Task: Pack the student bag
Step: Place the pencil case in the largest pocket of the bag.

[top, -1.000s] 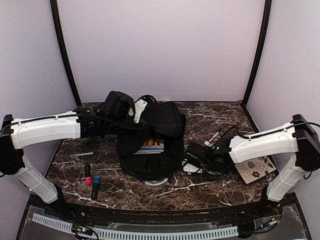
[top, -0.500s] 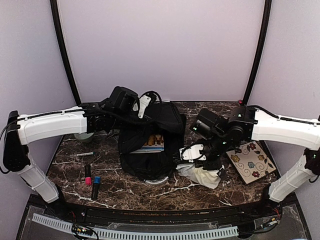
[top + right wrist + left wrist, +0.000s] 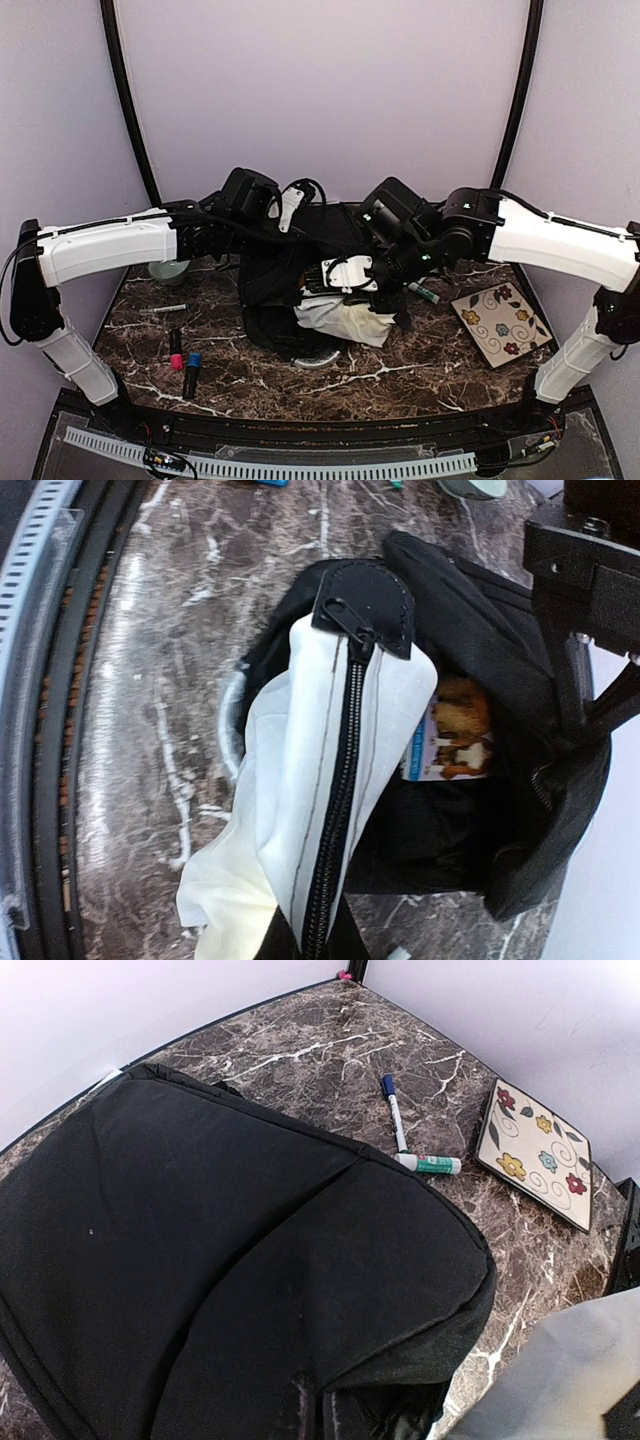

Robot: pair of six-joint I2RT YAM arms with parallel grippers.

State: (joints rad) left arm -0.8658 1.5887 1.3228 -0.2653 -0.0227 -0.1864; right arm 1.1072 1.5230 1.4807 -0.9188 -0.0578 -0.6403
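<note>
- Gripping one end of the white pouch (image 3: 345, 318), the right gripper (image 3: 343, 283) has its fingers clamped on the fabric, and the pouch hangs from them.
- A black zipper (image 3: 345, 730) runs along the pouch away from those fingers and ends at a black tab (image 3: 362, 600).
- Just beyond that tab end is the student bag (image 3: 285, 285). It lies on the marble table (image 3: 420, 370) between the two arms, its mouth gaping toward the pouch.
- Inside the mouth, past the pouch and off to one side of the right fingers, a book (image 3: 452, 742) with a printed cover shows.
- The left gripper (image 3: 284, 210) sits at the upper lip of the bag's open mouth. Its fingers are closed on the fabric, and its own camera shows only the bag's black panel directly below.
- Ahead of the left fingers, beyond the bag, a blue-capped pen (image 3: 392, 1110) and a green glue stick (image 3: 432, 1164) lie end to end, with a flowered tile (image 3: 535, 1150) just past them.
- Well apart from both grippers, toward the near edge on the left arm's side, lie a pink-capped marker (image 3: 175, 350), a blue-capped marker (image 3: 191, 372) and a thin pen (image 3: 165, 309).
</note>
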